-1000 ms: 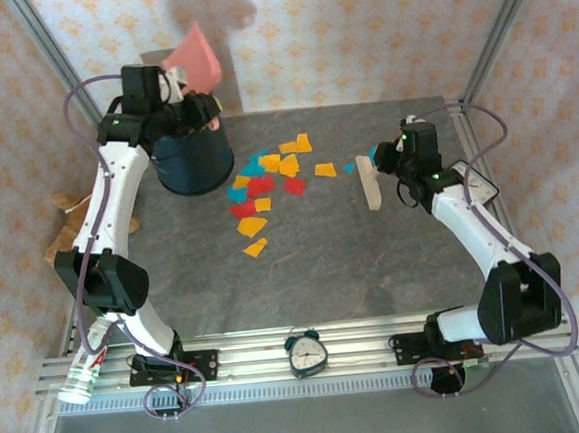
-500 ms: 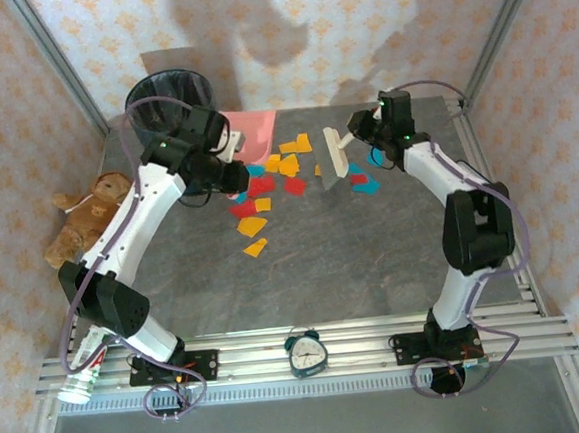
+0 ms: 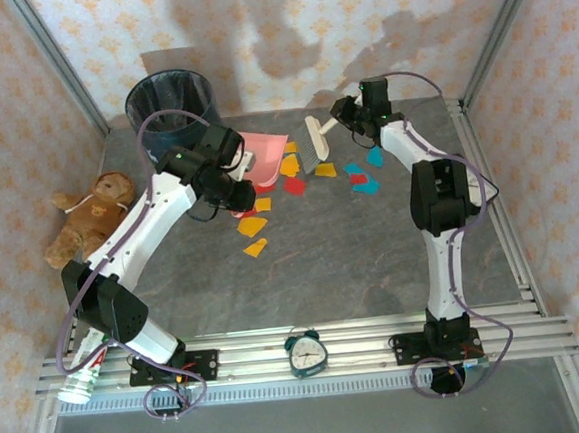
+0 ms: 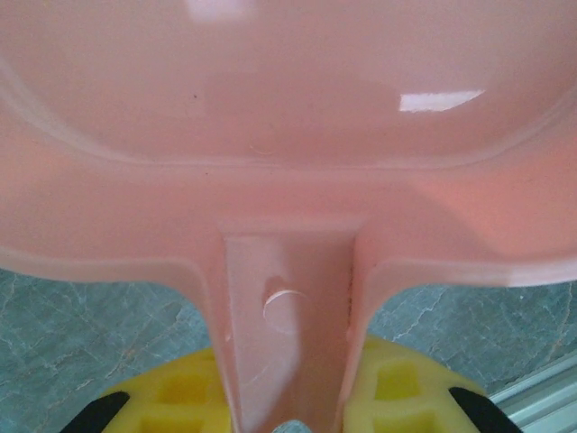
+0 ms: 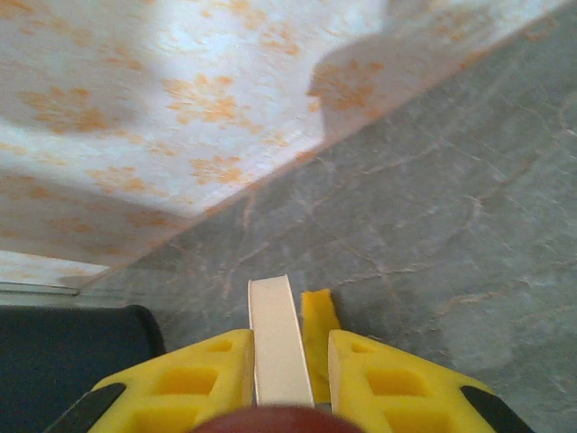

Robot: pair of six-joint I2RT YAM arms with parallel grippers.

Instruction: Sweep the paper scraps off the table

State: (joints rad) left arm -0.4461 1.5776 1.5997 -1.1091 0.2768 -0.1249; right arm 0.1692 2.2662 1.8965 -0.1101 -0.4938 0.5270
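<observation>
1. An alarm clock point(image 3: 306, 353) is seen on the near rail.
2. The paper scraps point(image 3: 253, 225) are scattered over the far half of the worktop point(image 3: 353, 262).
3. The left end effector point(image 4: 288, 397) is clamped on the handle of the pink dustpan point(image 4: 288, 108), just beside the scraps.
4. The right end effector point(image 5: 284, 361) is clamped on the handle of the brush point(image 3: 317, 144).
5. A dark bin point(image 3: 170, 97) is placed at the far left corner.

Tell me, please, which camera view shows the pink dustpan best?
The top external view: the dustpan shows in context beside the paper scraps, held by the left gripper. The left wrist view gives a close-up of its handle between the fingers.
</observation>
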